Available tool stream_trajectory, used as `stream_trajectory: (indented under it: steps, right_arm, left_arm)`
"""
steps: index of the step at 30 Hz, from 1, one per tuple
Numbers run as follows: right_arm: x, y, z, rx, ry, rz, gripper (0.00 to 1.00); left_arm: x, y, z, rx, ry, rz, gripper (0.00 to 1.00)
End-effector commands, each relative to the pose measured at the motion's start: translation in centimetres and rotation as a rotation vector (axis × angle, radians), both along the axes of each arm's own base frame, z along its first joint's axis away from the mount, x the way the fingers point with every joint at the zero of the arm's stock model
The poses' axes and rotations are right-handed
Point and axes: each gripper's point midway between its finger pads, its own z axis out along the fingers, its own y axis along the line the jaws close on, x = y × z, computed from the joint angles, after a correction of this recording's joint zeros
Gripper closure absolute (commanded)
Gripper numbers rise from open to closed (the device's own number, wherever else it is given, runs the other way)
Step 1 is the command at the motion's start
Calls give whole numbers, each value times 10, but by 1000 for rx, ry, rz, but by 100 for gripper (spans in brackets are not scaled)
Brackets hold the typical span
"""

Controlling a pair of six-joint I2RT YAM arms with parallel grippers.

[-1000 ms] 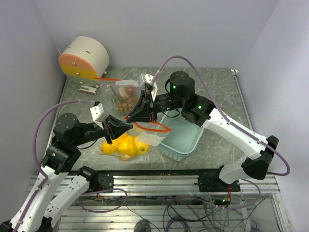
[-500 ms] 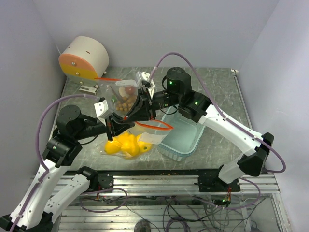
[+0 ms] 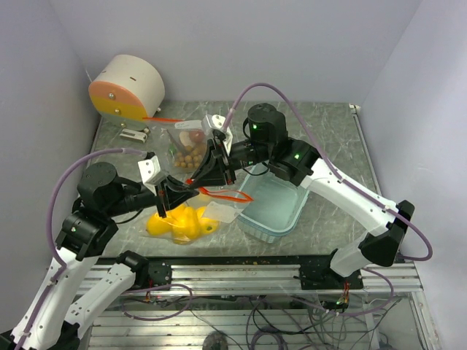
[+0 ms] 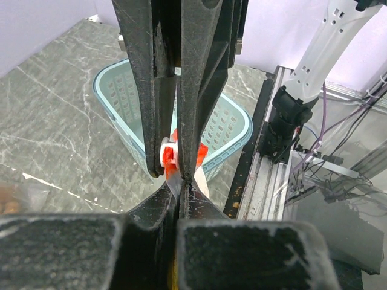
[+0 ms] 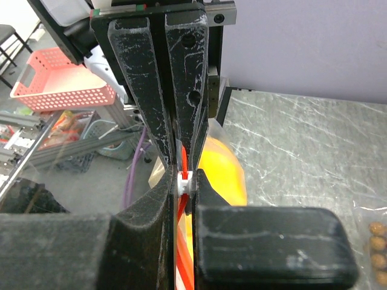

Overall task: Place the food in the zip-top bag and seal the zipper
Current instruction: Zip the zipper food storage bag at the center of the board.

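— Start at the left. What has the left pincer (image 4: pixel 174 169) got?

— Its fingers are squeezed tight on the bag's red zipper (image 3: pixel 228 195), with a bit of clear film caught between them.

— And the bag (image 3: pixel 219 213)?

— It hangs in the air between the two arms. Its long axis slants: the end full of yellow fruits (image 3: pixel 177 222) points to the near left, and the zipper end points right, toward the teal basket (image 3: pixel 281 219).

— The other food?

— The bunch of brown fruits (image 3: pixel 188 158) and the reddish fruit (image 3: pixel 195 135) lie farther back under clear plastic. It is not the same bag.

— The right pincer (image 5: pixel 183 175)?

— Clamped shut on the zipper too, just beside the left one.
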Motion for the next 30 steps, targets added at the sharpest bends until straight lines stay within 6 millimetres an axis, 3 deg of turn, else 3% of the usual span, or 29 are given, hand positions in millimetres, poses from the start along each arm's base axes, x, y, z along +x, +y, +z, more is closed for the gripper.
stream_trajectory:
  steps: [1,7,14,24,30]
  right_arm:
    - [13,-7,-26,-93,2,-55,100]
    - [16,-12,-32,-104,-18,-71,100]
    - [23,-18,-43,-137,-38,-98,100]
    - [36,-29,-56,-153,-50,-133,100]
    - [47,-44,-74,-168,-67,-168,100]
  left_arm:
    - [-6,7,41,-61,-118,29,93]
    - [-1,10,37,-42,-109,63,93]
    - [-1,18,47,-45,-133,112,93]
    - [-3,37,63,-42,-166,220,93]
    - [-1,55,73,-35,-198,323,93]
